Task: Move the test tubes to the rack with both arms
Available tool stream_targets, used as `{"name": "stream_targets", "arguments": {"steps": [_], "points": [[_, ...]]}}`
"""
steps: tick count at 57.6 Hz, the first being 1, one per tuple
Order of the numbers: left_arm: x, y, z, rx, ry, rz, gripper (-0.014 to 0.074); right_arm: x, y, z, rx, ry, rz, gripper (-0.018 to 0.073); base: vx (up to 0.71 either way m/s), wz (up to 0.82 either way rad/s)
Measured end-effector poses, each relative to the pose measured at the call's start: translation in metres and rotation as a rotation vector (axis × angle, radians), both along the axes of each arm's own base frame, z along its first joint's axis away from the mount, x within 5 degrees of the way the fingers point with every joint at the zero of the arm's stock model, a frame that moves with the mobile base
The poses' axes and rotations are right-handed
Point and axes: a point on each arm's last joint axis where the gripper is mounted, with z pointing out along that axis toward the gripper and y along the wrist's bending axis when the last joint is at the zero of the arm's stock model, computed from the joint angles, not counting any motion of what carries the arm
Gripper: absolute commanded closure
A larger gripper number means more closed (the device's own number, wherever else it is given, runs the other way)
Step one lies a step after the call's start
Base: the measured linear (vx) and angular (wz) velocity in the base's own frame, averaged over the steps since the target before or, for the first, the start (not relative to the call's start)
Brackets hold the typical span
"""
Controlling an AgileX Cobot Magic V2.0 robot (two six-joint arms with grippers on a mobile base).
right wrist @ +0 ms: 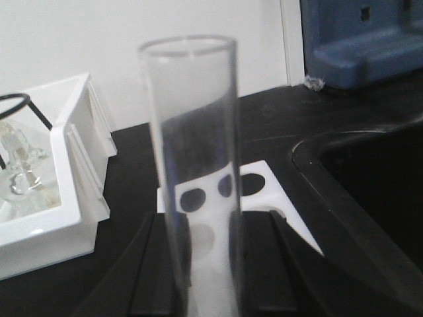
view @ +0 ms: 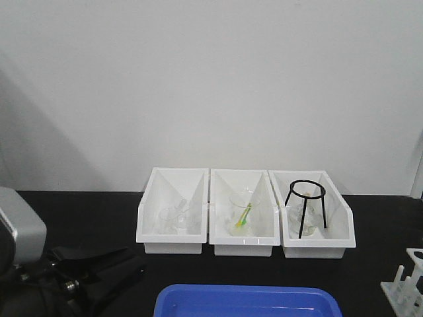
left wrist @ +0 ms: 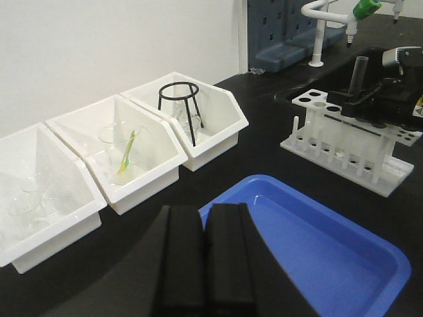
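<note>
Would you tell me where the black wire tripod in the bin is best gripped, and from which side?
Probably by its top ring, from straight above: the tripod stands upright and the walls of the bin close in its legs.

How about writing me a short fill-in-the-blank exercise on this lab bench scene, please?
1. The right gripper holds a test tube upright above the white ____.
2. The black tripod ring stands in one of the three white ____.
3. The tray in front of them is ____ in colour.
4. The left gripper is shut and holds ____.

Missing words: rack; bins; blue; nothing.
</note>
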Motion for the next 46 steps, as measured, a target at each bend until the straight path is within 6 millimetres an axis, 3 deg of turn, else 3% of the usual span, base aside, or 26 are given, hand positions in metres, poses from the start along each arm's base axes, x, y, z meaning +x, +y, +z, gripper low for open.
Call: {"name": "stream_targets", "arguments": {"steps": [18, 46], "points": [[0.0, 0.0, 0.0001, -0.001, -0.001, 0.0, 0.0614, 0.0015, -0.0003, -0.0014, -0.009, -0.017, 0.004, 0.0529, 0.0, 0.0], [0.0, 0.0, 0.0002, -0.001, -0.001, 0.0, 0.0614, 0.002, 0.0029, -0.0015, -0.026, -0.013, 0.042, 0.0187, 0.0, 0.0]]}}
